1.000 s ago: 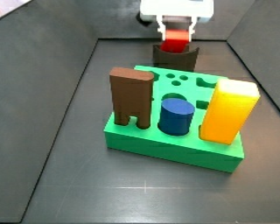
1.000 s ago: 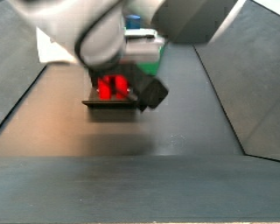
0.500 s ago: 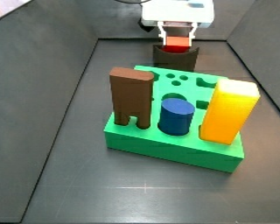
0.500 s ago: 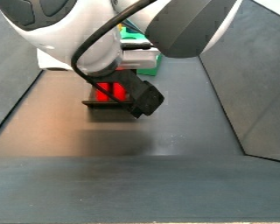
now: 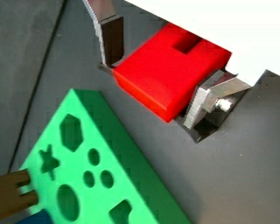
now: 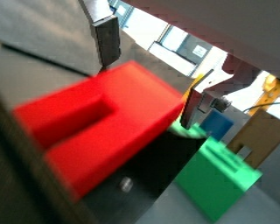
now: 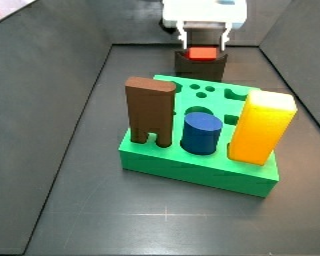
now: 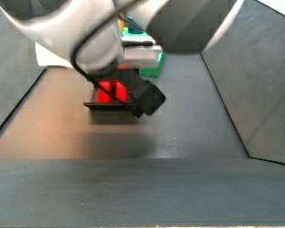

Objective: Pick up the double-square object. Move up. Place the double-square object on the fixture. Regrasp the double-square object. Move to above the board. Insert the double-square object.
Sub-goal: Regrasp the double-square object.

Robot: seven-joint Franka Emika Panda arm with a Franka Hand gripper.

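The gripper point(image 5: 164, 77) is open around the red block point(image 5: 170, 70), one silver finger point(image 5: 109, 37) on each side of it, not gripping it. In a side view the gripper point(image 7: 203, 42) hangs right over the dark fixture point(image 7: 199, 68), which stands just behind the green board point(image 7: 203, 150), and the red block point(image 7: 202, 53) sits at the fixture's top edge; whether it's actually touching there I can't tell. On the board there's a brown notched block point(image 7: 149, 110), a blue cylinder point(image 7: 200, 131) beside it, and a tall yellow block point(image 7: 263, 125) beside that. In a side view the arm hides most of the board, but the red block point(image 8: 113, 90) shows on the fixture point(image 8: 114, 109).
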